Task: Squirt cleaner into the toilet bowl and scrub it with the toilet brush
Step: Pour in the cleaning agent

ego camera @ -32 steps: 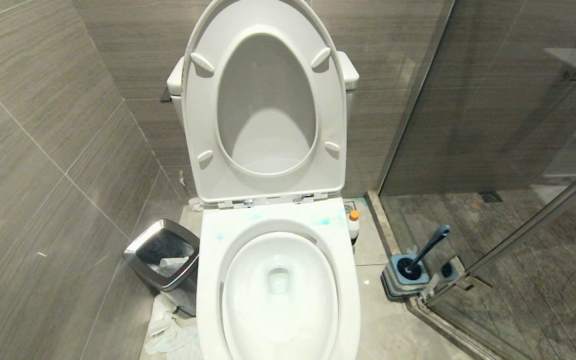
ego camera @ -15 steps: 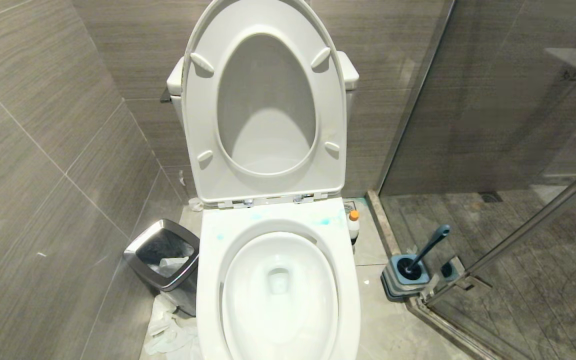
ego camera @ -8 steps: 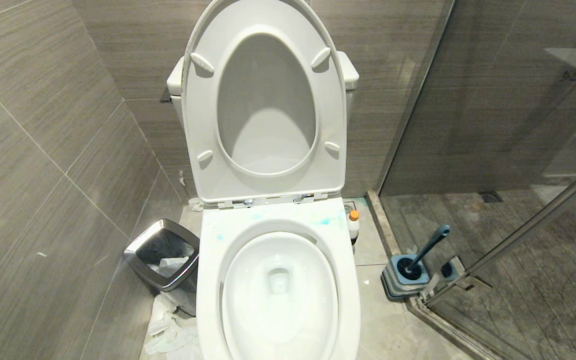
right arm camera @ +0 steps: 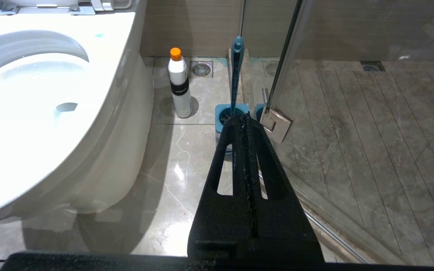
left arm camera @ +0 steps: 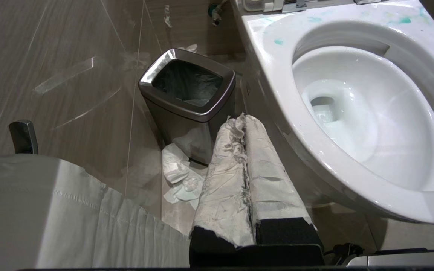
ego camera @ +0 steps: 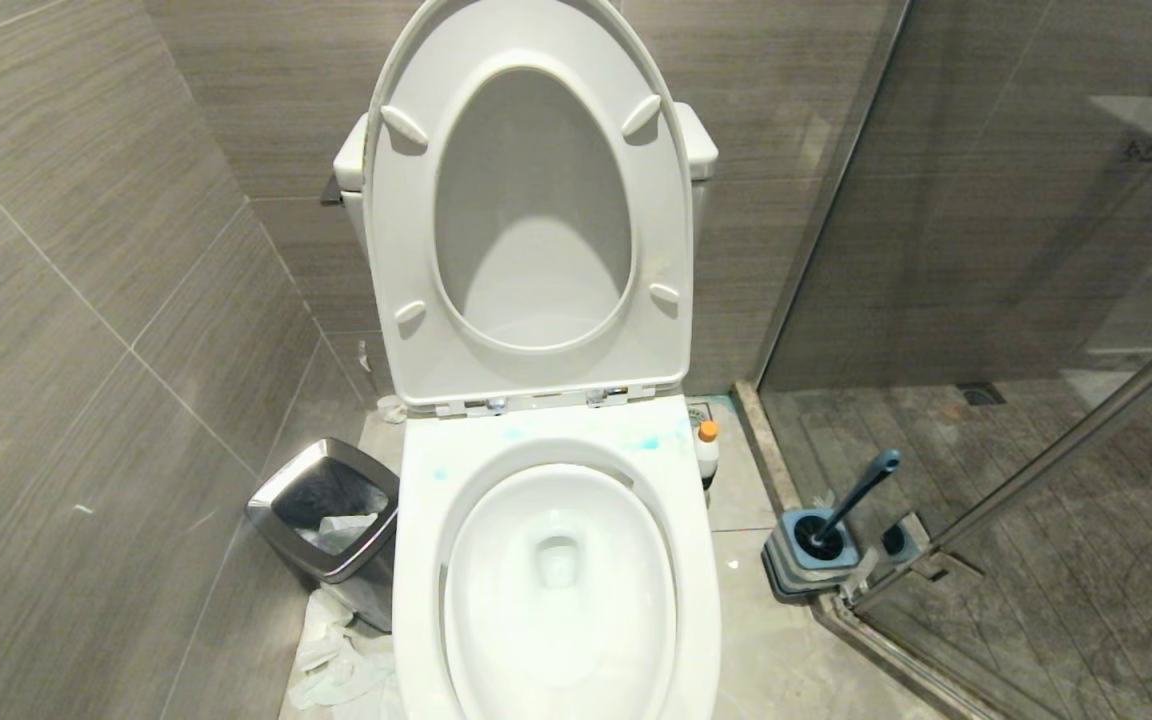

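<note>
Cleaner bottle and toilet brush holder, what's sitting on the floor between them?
Nothing: in the right wrist view, only bare marble floor tile separates the cleaner bottle from the toilet brush holder.

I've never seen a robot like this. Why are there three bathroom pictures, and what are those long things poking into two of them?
One picture comes from a camera on the robot's head, looking down at the toilet bowl, seat and lid raised. The other two come from cameras on its wrists. The long things are its own grasping parts: the left gripper, wrapped in pale tape, beside the waste bin, and the black right gripper. Both are shut and empty. On the floor stand the cleaner and the toilet brush, upright in its holder.
</note>
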{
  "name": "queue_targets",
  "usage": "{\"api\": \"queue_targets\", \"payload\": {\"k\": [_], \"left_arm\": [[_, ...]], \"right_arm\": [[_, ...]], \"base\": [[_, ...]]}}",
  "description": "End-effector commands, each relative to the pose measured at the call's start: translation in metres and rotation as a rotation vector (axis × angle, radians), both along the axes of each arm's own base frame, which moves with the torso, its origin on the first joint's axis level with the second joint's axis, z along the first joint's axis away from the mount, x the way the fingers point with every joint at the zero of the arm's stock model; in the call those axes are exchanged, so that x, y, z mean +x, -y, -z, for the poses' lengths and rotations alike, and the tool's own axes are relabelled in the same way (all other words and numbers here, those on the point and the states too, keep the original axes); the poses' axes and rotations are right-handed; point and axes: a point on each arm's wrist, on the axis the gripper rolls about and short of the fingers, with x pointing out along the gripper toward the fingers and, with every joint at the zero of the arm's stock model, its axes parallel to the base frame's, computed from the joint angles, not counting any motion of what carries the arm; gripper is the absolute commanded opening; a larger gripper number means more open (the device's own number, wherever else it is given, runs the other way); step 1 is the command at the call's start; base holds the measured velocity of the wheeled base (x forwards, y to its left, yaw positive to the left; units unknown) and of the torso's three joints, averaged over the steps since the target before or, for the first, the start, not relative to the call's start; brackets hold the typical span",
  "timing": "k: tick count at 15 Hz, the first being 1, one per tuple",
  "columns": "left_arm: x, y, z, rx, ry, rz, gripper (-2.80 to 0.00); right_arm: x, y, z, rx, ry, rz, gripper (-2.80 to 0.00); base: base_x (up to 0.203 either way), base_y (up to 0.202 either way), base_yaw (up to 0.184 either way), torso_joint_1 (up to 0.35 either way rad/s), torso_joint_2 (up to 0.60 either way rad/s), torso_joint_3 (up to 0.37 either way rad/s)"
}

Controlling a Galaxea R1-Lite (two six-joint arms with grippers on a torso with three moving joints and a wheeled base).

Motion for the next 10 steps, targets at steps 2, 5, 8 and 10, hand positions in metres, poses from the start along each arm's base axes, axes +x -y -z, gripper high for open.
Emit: {"api": "queue_targets", "payload": {"k": [2,5,8,10], "left_arm": [[-0.0002,-0.0002,0.0000,0.028,-0.006,-0.007,-2.80],[0.0000,0.0003,0.0007,0.096,-0.020,0.008,-2.80],[-0.0006,0.0004,0.0005,0.087,-0.014,0.012,-2.80],[-0.0003,0.0006,0.0008,0.096,-0.032,0.024,-2.80]], "right_arm": [[0.0000,0.0000,-0.0001,0.000,0.001,0.000,-2.80],[-0.0001,0.0000,-0.0003,0.000,0.001,0.000,-2.80],[0.0001,0.0000,0.0002,0.000,0.000,0.000,-2.80],[-0.0001,0.0000,-0.0003,0.000,0.001,0.000,-2.80]], "base": [[0.000,0.000,0.000,0.000,0.00,0.000],[0.000,0.000,0.000,0.000,0.00,0.000],[0.000,0.000,0.000,0.000,0.00,0.000],[0.000,0.000,0.000,0.000,0.00,0.000]]}}
